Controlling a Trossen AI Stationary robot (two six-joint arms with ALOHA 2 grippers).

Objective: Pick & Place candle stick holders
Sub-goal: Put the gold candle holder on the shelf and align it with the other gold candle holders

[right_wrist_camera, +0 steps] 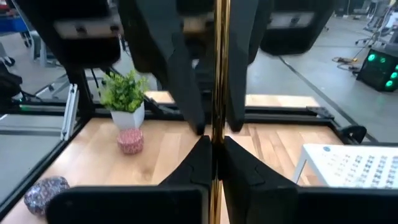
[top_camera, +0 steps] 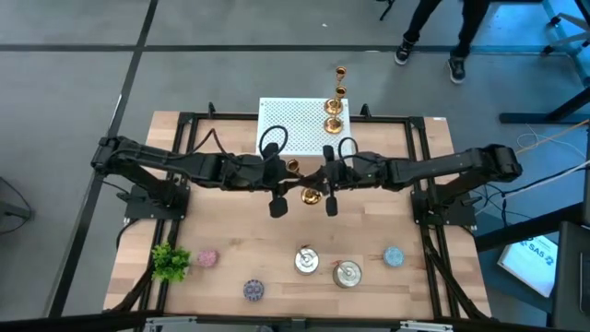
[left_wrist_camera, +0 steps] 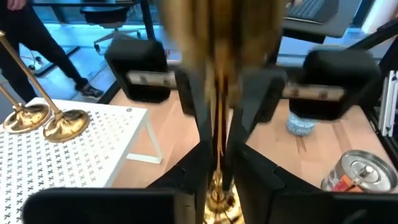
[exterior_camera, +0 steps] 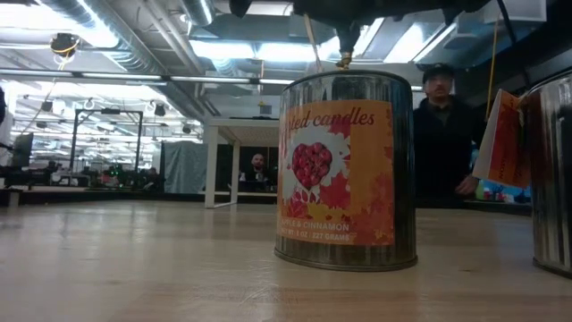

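Two gold candle stick holders point(top_camera: 333, 115) stand on their round bases on the white perforated board point(top_camera: 286, 124) at the table's far middle. They also show in the left wrist view point(left_wrist_camera: 46, 121). A third gold holder point(top_camera: 302, 182) is held over the table's middle, between my two arms. My left gripper point(left_wrist_camera: 219, 168) and my right gripper point(right_wrist_camera: 217, 158) face each other, and only the right one is shut on its thin stem. In the low view only its small gold lower tip point(exterior_camera: 344, 61) shows, below the dark grippers and above a tin. My left gripper is opening around the holder's thin stem point(left_wrist_camera: 219, 146), coming level from the table's left, fingers across the stem. The holder is lifted clear of the table, its stem roughly upright. My right gripper pinches the same stem point(right_wrist_camera: 217, 134) between its two fingers, coming level from the table's right, fingers across the stem, close to the left gripper's fingers point(right_wrist_camera: 180, 87).
Two silver lidded tins point(top_camera: 306, 260) point(top_camera: 348, 273) stand near the front; one labelled tin point(exterior_camera: 344, 170) fills the low view. Pastel candles point(top_camera: 207, 258) point(top_camera: 253, 290) point(top_camera: 394, 256) and a small green plant point(top_camera: 171, 263) sit along the near side. A person point(exterior_camera: 442, 134) stands beyond the table.
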